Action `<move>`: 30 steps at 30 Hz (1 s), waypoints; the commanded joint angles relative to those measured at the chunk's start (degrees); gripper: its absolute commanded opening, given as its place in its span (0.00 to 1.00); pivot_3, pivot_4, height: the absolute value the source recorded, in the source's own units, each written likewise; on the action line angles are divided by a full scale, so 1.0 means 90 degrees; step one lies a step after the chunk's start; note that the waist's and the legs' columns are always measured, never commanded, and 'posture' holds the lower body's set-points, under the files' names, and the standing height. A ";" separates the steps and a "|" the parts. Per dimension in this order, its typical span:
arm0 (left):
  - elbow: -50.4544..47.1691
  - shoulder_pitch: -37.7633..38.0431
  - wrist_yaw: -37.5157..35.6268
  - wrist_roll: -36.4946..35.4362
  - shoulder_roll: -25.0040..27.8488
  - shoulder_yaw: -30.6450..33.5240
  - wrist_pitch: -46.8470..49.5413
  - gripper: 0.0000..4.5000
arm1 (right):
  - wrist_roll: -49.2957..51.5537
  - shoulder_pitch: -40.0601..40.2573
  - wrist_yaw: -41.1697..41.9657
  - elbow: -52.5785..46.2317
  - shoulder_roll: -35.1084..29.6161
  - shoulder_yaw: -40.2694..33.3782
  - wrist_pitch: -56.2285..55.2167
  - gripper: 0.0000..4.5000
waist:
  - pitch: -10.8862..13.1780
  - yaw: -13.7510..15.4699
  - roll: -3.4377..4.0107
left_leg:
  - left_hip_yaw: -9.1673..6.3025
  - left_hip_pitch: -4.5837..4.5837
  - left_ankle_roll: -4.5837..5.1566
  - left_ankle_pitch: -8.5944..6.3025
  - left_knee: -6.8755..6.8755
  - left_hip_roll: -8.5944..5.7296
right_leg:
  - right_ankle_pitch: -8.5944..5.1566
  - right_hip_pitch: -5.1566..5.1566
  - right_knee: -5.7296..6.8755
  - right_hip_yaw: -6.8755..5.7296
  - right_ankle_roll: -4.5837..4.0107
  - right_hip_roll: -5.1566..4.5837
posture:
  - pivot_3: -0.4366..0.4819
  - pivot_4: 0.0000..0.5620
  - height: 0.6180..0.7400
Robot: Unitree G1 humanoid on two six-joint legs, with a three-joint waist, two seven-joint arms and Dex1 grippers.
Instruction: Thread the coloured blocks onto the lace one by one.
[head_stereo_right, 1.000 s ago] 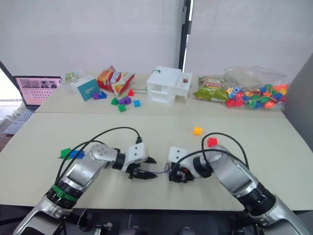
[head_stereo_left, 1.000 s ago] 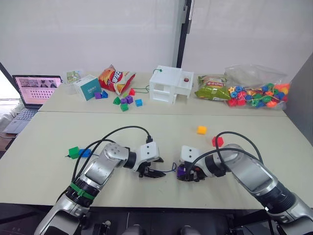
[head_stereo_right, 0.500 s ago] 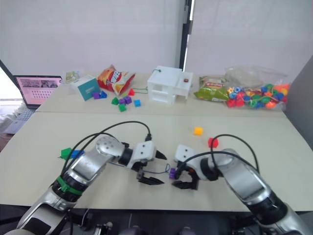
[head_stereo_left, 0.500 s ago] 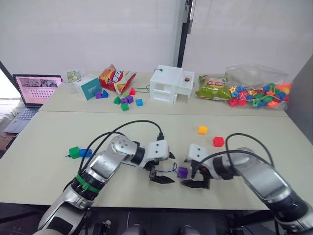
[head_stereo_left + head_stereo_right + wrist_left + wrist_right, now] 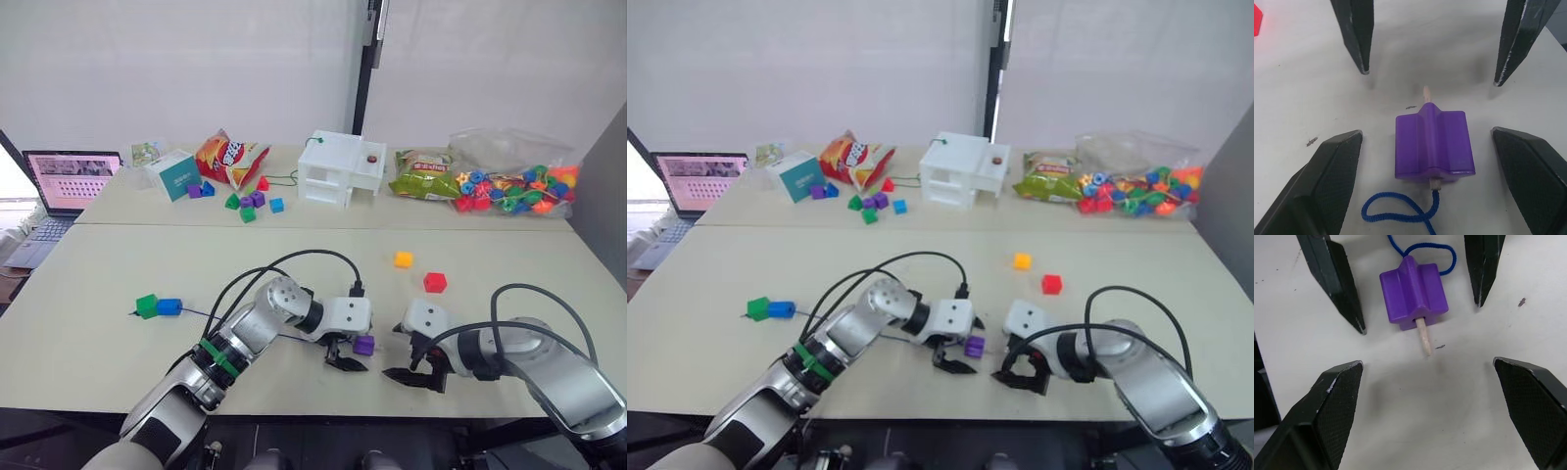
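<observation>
The purple block (image 5: 1433, 145) lies on the table (image 5: 98, 274) between the two end effectors, a chunky ridged piece with the lace (image 5: 1396, 213) run through its hole. The stiff pale tip (image 5: 1423, 336) sticks out of one face, and the dark-blue cord leaves the opposite face in a small loop. The block's hole and the tip lie along one line, flat on the table, the tip aimed toward the right end effector (image 5: 409, 370) and the cord trailing back under the left end effector (image 5: 345, 354). Both end effectors have their fingers spread wide and hold nothing; the block sits free between them, touching neither.

The cord runs on to the left across the table to the green block (image 5: 147, 305) and blue block (image 5: 169, 306), which sit side by side; its thin line is hard to follow under the left arm. The yellow block (image 5: 404, 259) and red block (image 5: 435, 282) lie apart, farther back on the table.
</observation>
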 commanded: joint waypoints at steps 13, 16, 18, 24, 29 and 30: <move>0.0155 -0.0022 -0.0086 0.0266 -0.0163 -0.0070 -0.0283 0.31 | 0.0001 -0.0043 -0.0096 0.0135 -0.0105 0.0173 -0.0412 1.00 | 0.0000 0.0018 0.0000 | -0.0001 0.0000 0.0003 -0.0002 0.0011 0.0000 | 0.0001 0.0005 0.0002 -0.0001 0.0003 -0.0002 | 0.48 0.27 1.00; 0.0149 -0.0022 -0.0106 0.0268 -0.0161 -0.0068 -0.0268 0.31 | 0.0005 -0.0107 -0.0110 0.0183 -0.0060 0.0243 -0.0421 1.00 | 0.0000 0.0013 0.0000 | -0.0001 0.0000 0.0003 -0.0002 0.0011 0.0000 | 0.0001 0.0005 0.0002 -0.0001 0.0003 -0.0001 | 0.48 0.27 1.00; 0.0146 -0.0023 -0.0119 0.0270 -0.0157 -0.0068 -0.0259 0.31 | 0.0008 -0.0151 -0.0131 0.0217 -0.0010 0.0308 -0.0421 1.00 | 0.0000 0.0014 0.0000 | -0.0001 0.0000 0.0003 -0.0002 0.0012 0.0000 | 0.0001 0.0005 0.0002 -0.0001 0.0003 -0.0001 | 0.48 0.27 1.00; 0.0142 -0.0032 -0.0181 0.0273 -0.0129 -0.0079 -0.0282 0.31 | -0.0063 -0.0348 -0.0202 0.0445 0.0161 0.0479 -0.0458 0.59 | 0.0000 0.0007 0.0000 | -0.0001 0.0001 0.0003 -0.0002 0.0011 0.0001 | 0.0001 0.0004 0.0003 -0.0001 0.0003 0.0000 | 0.48 0.27 1.00; 0.0089 -0.0030 -0.0200 0.0269 -0.0129 -0.0081 -0.0251 0.31 | -0.0087 -0.0429 -0.0209 0.0521 0.0203 0.0554 -0.0495 0.21 | 0.0000 0.0004 0.0000 | -0.0001 0.0001 0.0003 -0.0002 0.0012 0.0002 | 0.0001 0.0004 0.0003 -0.0001 0.0003 0.0001 | 0.48 0.27 1.00; 0.0076 -0.0024 -0.0205 0.0267 -0.0126 -0.0082 -0.0240 0.31 | -0.0089 -0.0441 -0.0205 0.0528 0.0208 0.0568 -0.0505 0.15 | 0.0000 0.0004 0.0000 | -0.0001 0.0001 0.0003 -0.0002 0.0012 0.0001 | 0.0001 0.0004 0.0004 -0.0001 0.0003 0.0001 | 0.48 0.27 1.00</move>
